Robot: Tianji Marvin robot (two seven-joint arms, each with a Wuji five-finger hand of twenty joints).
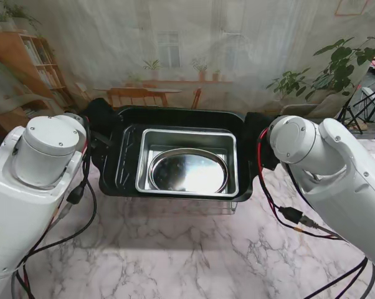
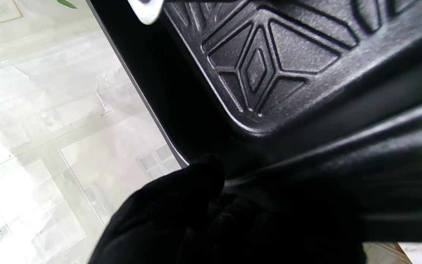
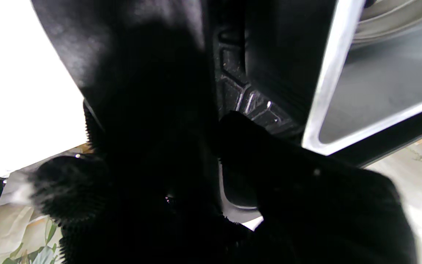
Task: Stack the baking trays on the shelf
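White robot arms hide most of the black-gloved left hand and right hand, each clamped on the black rectangular baking tray held over the marble surface, carrying a silver rectangular pan and oval steel dish.

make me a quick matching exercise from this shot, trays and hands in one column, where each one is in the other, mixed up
Things:
1. black tray
2. rectangular steel tray
3. oval steel dish
4. left hand

Places or states:
a. innermost, lying in the rectangular steel one
b. gripping the outer tray's left end
c. outermost, held at both ends
d. nested directly inside the black one

Pairs: 1-c, 2-d, 3-a, 4-b

The right hand grips the opposite end.
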